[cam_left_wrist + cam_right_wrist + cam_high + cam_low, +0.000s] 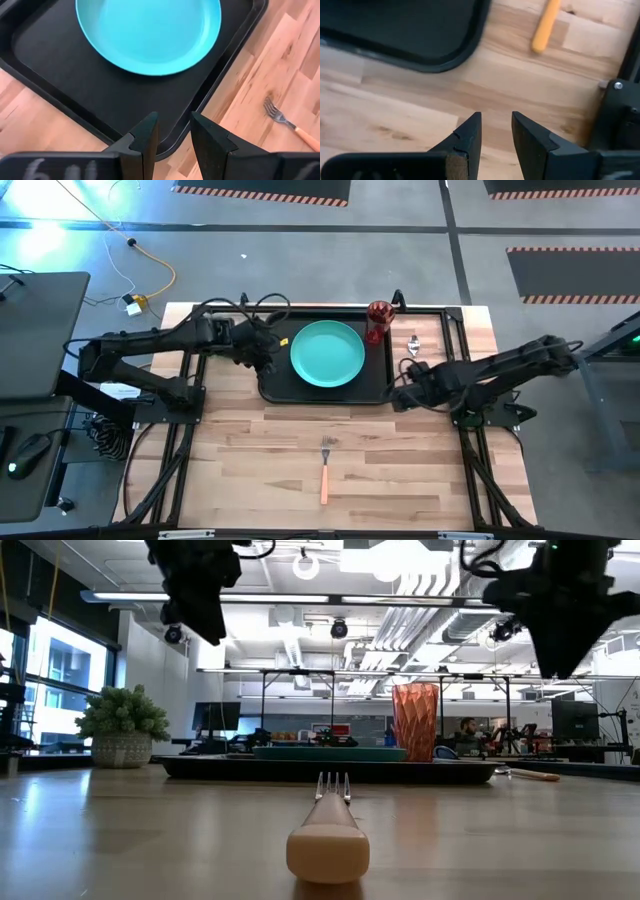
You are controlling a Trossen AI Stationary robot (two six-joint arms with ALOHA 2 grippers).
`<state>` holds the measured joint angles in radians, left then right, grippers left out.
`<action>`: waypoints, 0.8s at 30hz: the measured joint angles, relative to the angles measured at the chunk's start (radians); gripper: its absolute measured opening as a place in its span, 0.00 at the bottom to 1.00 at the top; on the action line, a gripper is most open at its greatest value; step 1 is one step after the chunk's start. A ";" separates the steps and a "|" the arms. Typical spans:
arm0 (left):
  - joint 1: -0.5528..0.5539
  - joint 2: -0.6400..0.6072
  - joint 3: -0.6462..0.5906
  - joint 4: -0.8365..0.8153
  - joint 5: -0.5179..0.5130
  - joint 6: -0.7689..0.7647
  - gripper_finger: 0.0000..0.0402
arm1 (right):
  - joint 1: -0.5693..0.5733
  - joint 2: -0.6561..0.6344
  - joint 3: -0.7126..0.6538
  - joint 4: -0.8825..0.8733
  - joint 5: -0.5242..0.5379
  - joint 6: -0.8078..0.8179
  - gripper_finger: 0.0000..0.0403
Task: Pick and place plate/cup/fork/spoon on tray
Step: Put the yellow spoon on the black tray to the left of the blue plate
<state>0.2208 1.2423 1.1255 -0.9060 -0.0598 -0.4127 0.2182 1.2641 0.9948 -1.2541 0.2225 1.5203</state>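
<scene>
The round turquoise plastic plate (327, 353) and dark-red tumbler (379, 321) were seen on the black tray (275, 388). The right pincer (397, 394), slightly parted and empty, was judged poised for the orange-handled spoon (412, 345) just beyond it.

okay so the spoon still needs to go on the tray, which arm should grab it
Probably the right. The spoon lies on the table just off the tray's right edge, close to the right gripper. The left gripper hangs over the tray's far-left end, with the plate between.
</scene>
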 joint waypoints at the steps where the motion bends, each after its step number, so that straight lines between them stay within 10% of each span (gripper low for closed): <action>1: -0.007 0.000 0.000 0.000 -0.005 -0.004 0.26 | -0.005 -0.028 -0.025 0.007 0.008 0.009 0.25; 13: -0.100 0.000 0.000 -0.009 -0.102 -0.084 0.26 | -0.168 -0.297 -0.254 0.084 0.015 -0.041 0.25; 24: -0.127 0.000 0.000 -0.009 -0.108 -0.126 0.26 | -0.446 -0.287 -0.311 0.237 0.049 -0.367 0.25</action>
<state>0.0939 1.2423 1.1252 -0.9148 -0.1675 -0.5384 -0.2278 0.9776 0.6838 -1.0173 0.2715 1.1531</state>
